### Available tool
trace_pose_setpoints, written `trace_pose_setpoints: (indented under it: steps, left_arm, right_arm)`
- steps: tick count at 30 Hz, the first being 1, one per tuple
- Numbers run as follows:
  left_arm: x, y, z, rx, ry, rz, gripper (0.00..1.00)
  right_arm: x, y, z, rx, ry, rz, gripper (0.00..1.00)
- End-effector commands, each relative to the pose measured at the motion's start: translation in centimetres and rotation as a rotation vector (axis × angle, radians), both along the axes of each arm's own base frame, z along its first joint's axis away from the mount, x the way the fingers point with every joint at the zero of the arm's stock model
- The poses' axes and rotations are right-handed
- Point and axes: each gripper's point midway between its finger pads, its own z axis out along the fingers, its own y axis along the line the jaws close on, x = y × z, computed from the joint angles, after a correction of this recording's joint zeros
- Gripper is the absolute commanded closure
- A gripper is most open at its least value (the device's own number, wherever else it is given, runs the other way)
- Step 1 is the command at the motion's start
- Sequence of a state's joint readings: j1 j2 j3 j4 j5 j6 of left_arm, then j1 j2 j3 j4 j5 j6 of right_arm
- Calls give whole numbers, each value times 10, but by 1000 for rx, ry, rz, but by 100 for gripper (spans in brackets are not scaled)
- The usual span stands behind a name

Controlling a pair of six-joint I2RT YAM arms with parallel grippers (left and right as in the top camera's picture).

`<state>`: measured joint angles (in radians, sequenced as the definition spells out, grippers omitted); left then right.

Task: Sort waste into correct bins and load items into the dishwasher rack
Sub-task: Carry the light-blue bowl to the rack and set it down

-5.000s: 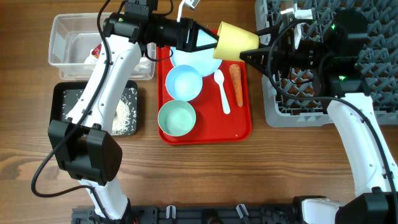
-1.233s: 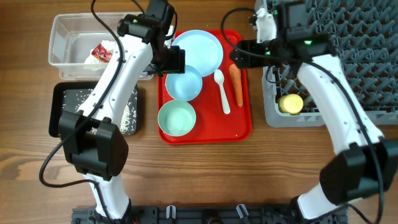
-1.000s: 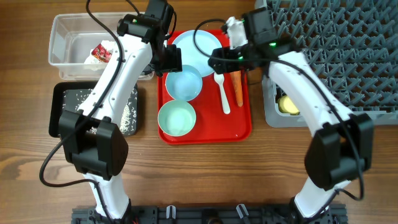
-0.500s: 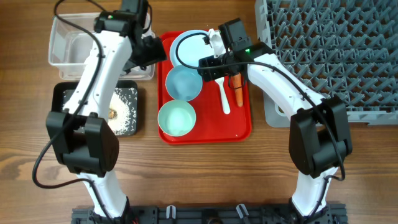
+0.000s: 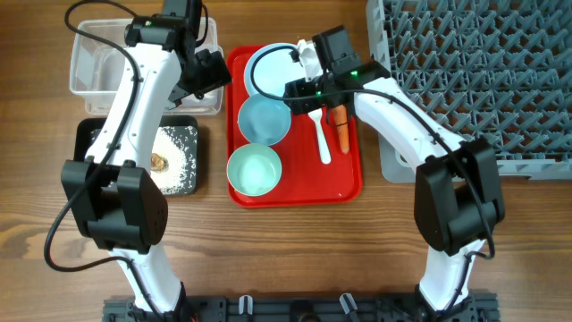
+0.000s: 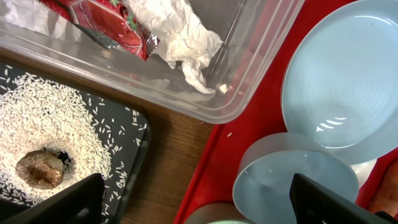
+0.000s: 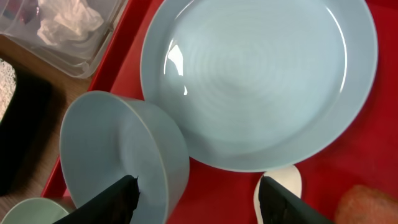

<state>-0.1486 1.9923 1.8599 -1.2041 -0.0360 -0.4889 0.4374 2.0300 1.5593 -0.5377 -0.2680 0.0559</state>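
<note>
Over the red tray [image 5: 344,183], right fingers [image 7: 112,199] stand apart beside the upper bowl [image 7: 106,149], plate [image 7: 261,81] at its 12 o'clock. The left fingers [image 6: 62,202] spread wide, empty, by the clear tub [image 6: 261,56].

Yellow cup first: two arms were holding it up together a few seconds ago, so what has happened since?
The cup was let go into the grey rack; it is hidden now. The right arm swung left over the red tray, jaws open above the plate and upper bowl. The left arm pulled back left to the clear tub, jaws open. Everything on the tray, and the napkin, stayed put.
</note>
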Motion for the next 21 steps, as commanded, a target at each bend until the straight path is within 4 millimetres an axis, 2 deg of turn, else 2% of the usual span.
trace_pose_setpoints:
  steps: [1, 3, 5, 11, 14, 16, 19, 21]
  left_arm:
    - [2, -2, -3, -7, 4, 11, 5]
    - [2, -2, -3, -7, 4, 11, 5]
    - [2, -2, -3, -7, 4, 11, 5]
    - [2, -2, -3, -7, 4, 10, 5]
    - [2, -2, -3, -7, 4, 11, 4]
    - [1, -2, -3, -7, 8, 11, 4]
    - [-2, -1, -4, -4, 21, 11, 3]
    - [-3, 0, -4, 1, 23, 11, 1]
  right_arm:
    - [-6, 5, -27, -79, 9, 29, 36]
    - [-7, 6, -33, -88, 16, 30, 37]
    - [-6, 6, -38, -94, 14, 40, 46]
    - [-5, 6, -49, -112, 11, 71, 55]
    - [-3, 7, -50, -111, 1, 72, 69]
    - [2, 7, -55, -115, -7, 65, 71]
    - [4, 5, -58, -123, -9, 57, 96]
    - [5, 4, -50, -123, -24, 50, 96]
